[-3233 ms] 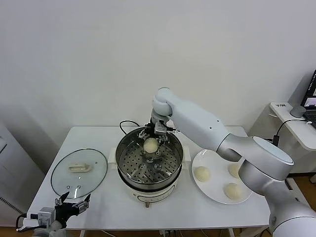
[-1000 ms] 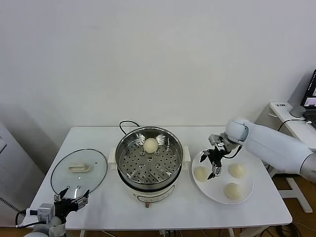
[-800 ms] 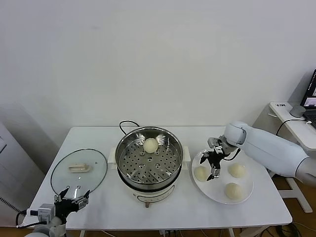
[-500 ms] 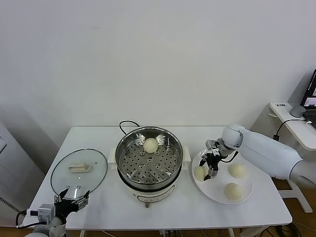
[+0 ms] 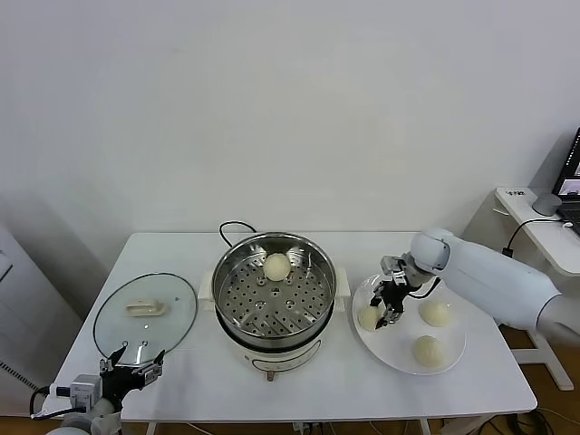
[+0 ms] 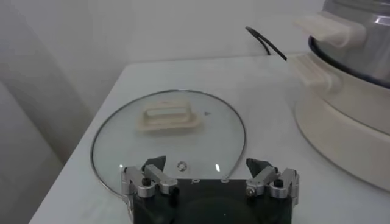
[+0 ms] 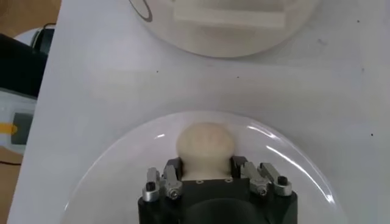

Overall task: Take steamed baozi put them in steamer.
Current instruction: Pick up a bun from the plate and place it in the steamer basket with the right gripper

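A second ago the right gripper hovered wide above the plate; now its fingers have closed in on the nearest bun, pressing both its sides. The bun still sits on the plate, so a lift looks next. One bun already lies in the steamer; two more wait. The left gripper idles wide by the lid at the tabletop edge.

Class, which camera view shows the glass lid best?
The left wrist view: the glass lid lies close, its cream handle plain, just beyond the open left gripper. The head view shows it smaller, left of the steamer. The right wrist view lacks it.
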Tool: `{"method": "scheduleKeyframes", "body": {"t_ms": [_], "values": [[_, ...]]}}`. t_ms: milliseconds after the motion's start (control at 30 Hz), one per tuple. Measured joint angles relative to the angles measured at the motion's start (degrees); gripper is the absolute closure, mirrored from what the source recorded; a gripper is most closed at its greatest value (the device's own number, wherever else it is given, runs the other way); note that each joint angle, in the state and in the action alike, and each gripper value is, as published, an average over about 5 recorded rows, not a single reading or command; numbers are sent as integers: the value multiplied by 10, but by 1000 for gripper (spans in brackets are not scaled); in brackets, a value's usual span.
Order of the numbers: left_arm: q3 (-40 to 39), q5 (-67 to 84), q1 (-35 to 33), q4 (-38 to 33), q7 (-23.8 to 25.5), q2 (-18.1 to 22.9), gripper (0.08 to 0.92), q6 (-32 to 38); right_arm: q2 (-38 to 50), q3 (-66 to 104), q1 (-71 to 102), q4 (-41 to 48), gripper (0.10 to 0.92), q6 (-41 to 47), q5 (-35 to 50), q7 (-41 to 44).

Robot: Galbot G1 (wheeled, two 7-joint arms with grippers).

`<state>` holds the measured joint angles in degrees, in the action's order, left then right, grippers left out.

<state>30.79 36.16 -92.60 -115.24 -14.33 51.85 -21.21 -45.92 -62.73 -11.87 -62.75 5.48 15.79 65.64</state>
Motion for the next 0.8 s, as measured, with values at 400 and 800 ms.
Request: {"method": "scheduleKeyframes", "body": {"t_ms": [400,800], "values": [[-2,-1,5,-1,-1,0,177,0,38,-131,-223,-82,525,38,128,37],[-3,-2,8,-1,-2,-1,177,1,-23,-165,-318,-102,525,93,278,4]]}}
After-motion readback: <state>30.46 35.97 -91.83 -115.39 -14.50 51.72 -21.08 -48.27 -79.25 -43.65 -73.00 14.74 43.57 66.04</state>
